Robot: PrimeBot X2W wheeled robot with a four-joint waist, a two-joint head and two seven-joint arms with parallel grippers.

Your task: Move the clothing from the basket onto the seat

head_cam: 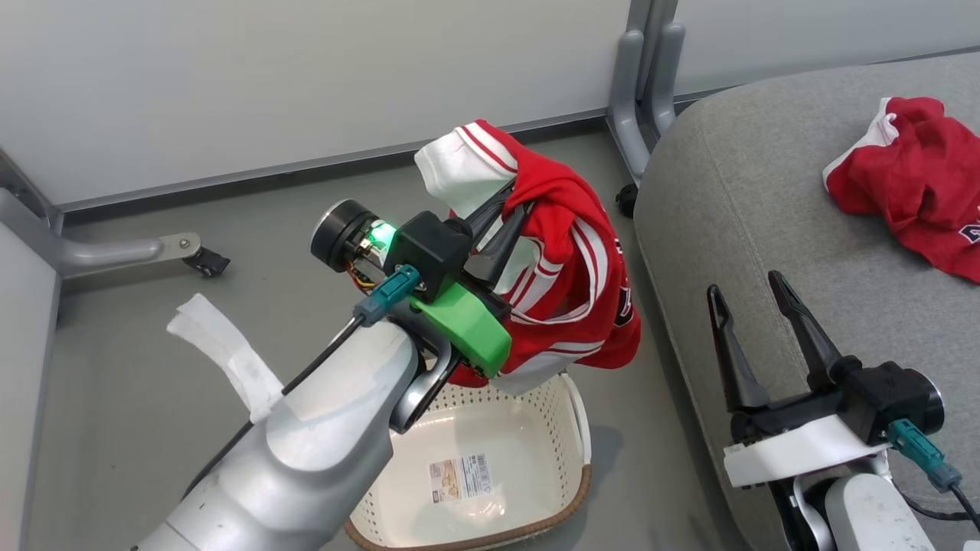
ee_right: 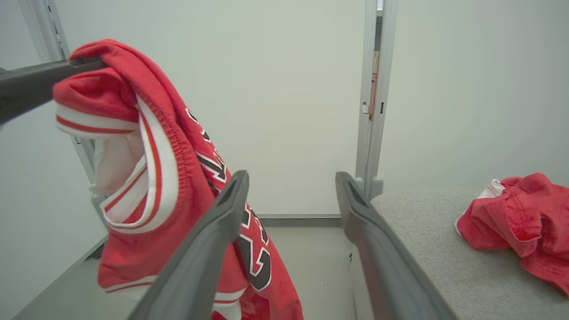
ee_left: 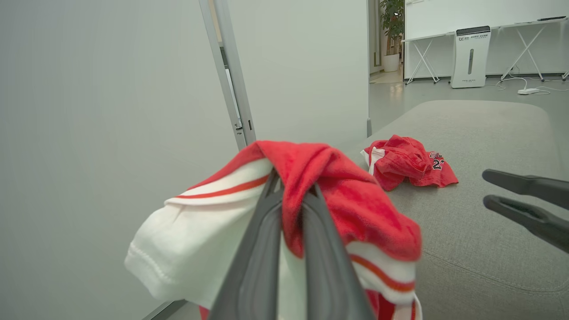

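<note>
The left end effector [head_cam: 514, 200] is clamped on a bunched fold of one red garment [head_cam: 570, 260] and holds it in the air above the basket [head_cam: 573, 496]. The fabric drapes down both sides of the fingers, and the lower hem hangs just over the basket's far rim. Pinching a fold like that looks deliberate: the whole piece hangs free and shouldn't snag on the wall. The basket has nothing in it but its label sticker [head_cam: 459, 476]. The other garment [head_cam: 919, 176] lies crumpled on the seat [head_cam: 735, 199], well in from the edge. The right end effector [head_cam: 745, 282] hovers over the seat's near side with its jaws spread and nothing in them, probably moving in to take hold of the held garment. Best guess is that what's next is a handover, the right one closing on the held garment before the left lets go.
</note>
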